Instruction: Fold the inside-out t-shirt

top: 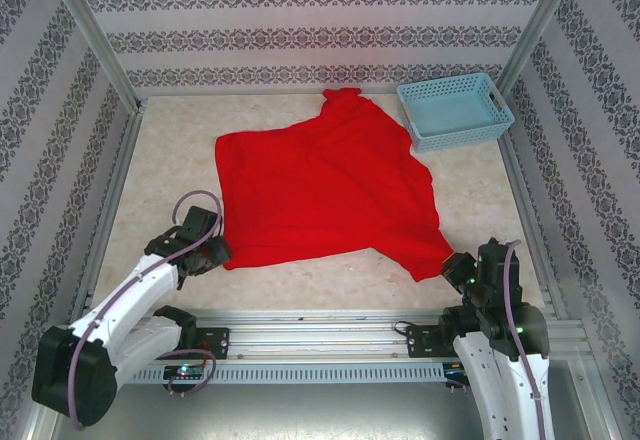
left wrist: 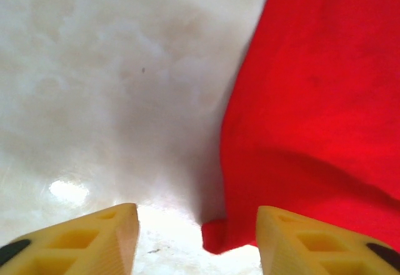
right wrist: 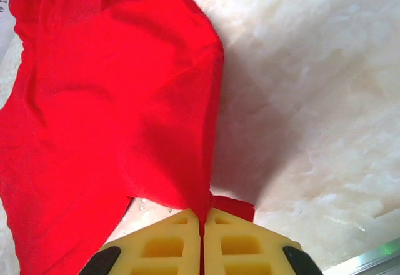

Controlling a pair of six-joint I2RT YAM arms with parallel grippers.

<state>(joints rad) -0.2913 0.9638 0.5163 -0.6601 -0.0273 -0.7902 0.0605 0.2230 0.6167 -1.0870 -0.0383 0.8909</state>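
Your right gripper (right wrist: pixel 202 217) pinches a corner of the red t-shirt (top: pixel 320 190); your left gripper (left wrist: pixel 197 219) stands parted, another corner between its fingers.

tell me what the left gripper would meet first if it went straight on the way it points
Probably the near corner of the red t-shirt, lying ahead between the fingers of the open left gripper. Beside it is bare table. Height above the cloth is unclear, so it might pass over.

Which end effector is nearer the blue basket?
Right. The right end effector, shut on the t-shirt, is straight in front of the basket; the left end effector, open, is diagonally across the table.
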